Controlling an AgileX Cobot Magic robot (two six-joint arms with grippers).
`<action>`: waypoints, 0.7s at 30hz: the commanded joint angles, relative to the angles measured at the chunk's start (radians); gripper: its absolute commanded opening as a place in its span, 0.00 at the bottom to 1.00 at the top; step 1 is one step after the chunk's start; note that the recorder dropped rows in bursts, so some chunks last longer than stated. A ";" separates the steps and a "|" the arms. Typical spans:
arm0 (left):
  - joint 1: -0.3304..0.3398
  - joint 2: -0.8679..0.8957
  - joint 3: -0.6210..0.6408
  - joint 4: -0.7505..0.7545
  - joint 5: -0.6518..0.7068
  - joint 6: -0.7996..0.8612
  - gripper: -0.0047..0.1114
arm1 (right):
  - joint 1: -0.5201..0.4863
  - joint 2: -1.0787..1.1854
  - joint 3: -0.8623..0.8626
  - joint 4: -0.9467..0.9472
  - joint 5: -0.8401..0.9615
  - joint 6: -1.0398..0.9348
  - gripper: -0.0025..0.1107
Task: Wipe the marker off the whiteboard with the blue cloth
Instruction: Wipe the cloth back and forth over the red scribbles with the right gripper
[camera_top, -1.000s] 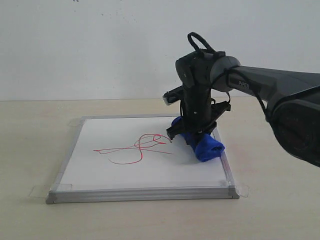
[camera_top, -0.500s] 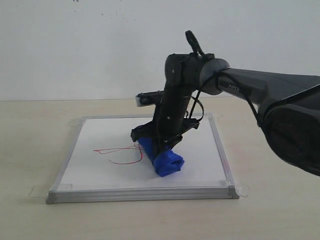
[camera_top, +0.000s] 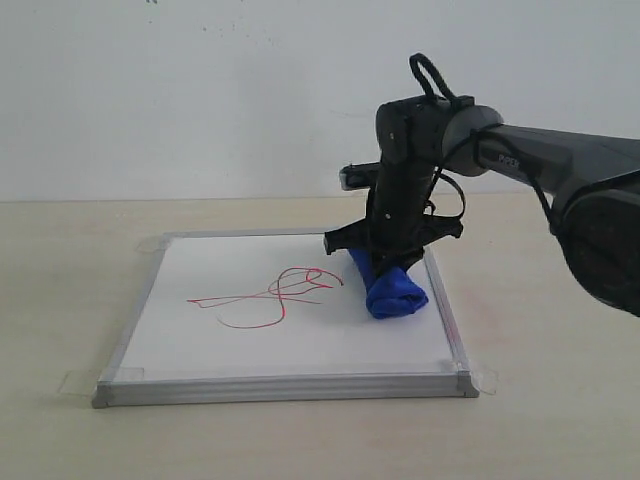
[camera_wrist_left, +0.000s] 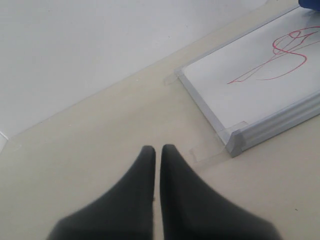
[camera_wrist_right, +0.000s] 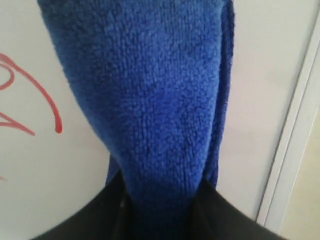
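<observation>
While right hand grasps blue cloth just beside marker on whiteboard | advice: press flat, sweep across every stroke | left hand clenched, empty

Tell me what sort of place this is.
Most likely a robot test bench in a lab, not a home or office: a whiteboard taped down at its corners on a bare beige table, a plain white wall behind, and a black robot arm reaching over the board.
</observation>
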 joint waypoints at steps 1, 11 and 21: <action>0.002 -0.003 0.003 0.000 -0.002 0.005 0.07 | 0.041 0.010 0.006 0.147 -0.101 -0.064 0.02; 0.002 -0.003 0.003 0.000 -0.002 0.005 0.07 | 0.120 0.019 0.006 0.136 -0.108 -0.173 0.02; 0.002 -0.003 0.003 0.000 -0.002 0.005 0.07 | 0.034 0.019 0.006 -0.083 -0.111 0.072 0.02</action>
